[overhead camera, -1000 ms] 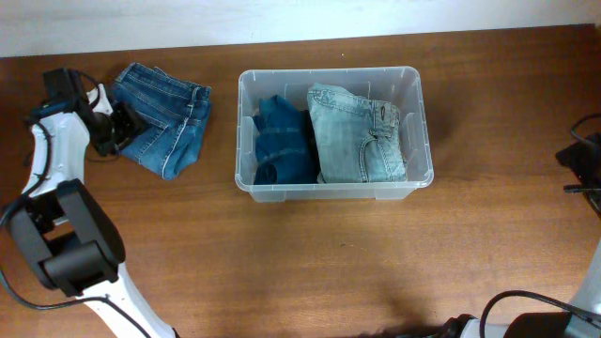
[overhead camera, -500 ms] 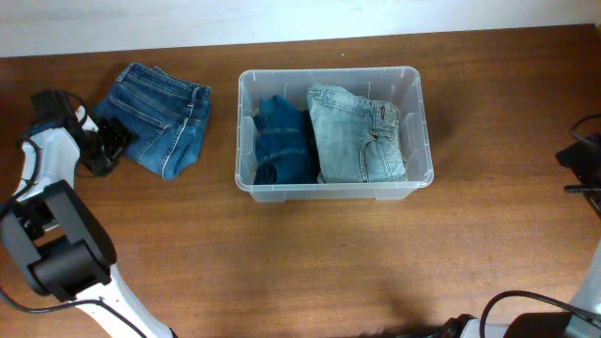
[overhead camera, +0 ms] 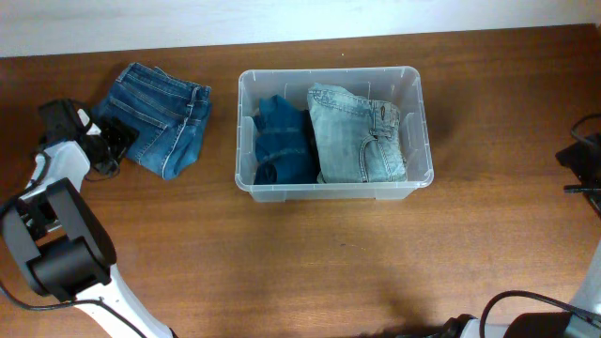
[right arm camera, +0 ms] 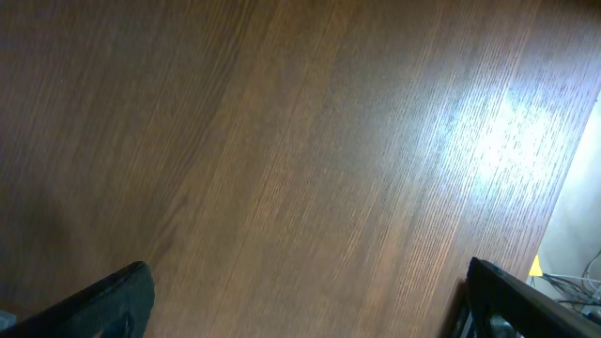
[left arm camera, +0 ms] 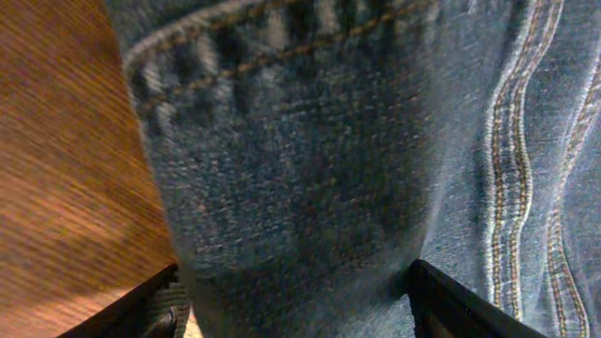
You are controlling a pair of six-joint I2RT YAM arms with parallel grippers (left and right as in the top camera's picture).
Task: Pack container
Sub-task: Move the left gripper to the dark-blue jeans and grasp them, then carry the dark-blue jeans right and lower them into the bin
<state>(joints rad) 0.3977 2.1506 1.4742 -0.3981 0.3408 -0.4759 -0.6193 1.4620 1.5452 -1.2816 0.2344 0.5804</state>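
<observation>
The container [overhead camera: 329, 72] sits at the middle of the desk [overhead camera: 329, 263], with dark blue jeans [overhead camera: 282, 141] in its left half and light blue jeans [overhead camera: 362, 131] in its right. Just to its left lie folded jeans [overhead camera: 160, 117]. The left gripper [left arm camera: 299, 314] is at their edge, fingers spread with denim filling the gap. The right gripper [right arm camera: 310, 300] hangs spread wide over bare wood.

- Folded mid-blue jeans [overhead camera: 161, 117] lie on the table's left part, stitched seams showing close up [left arm camera: 376, 141].
- Dark blue jeans [overhead camera: 280, 141] fill the left half of the container [overhead camera: 329, 71].
- Pale washed jeans [overhead camera: 357, 136] lie touching them on the right.
- Brown wooden table [overhead camera: 329, 272], grain visible.
- Pale wall [overhead camera: 282, 19] behind.
</observation>
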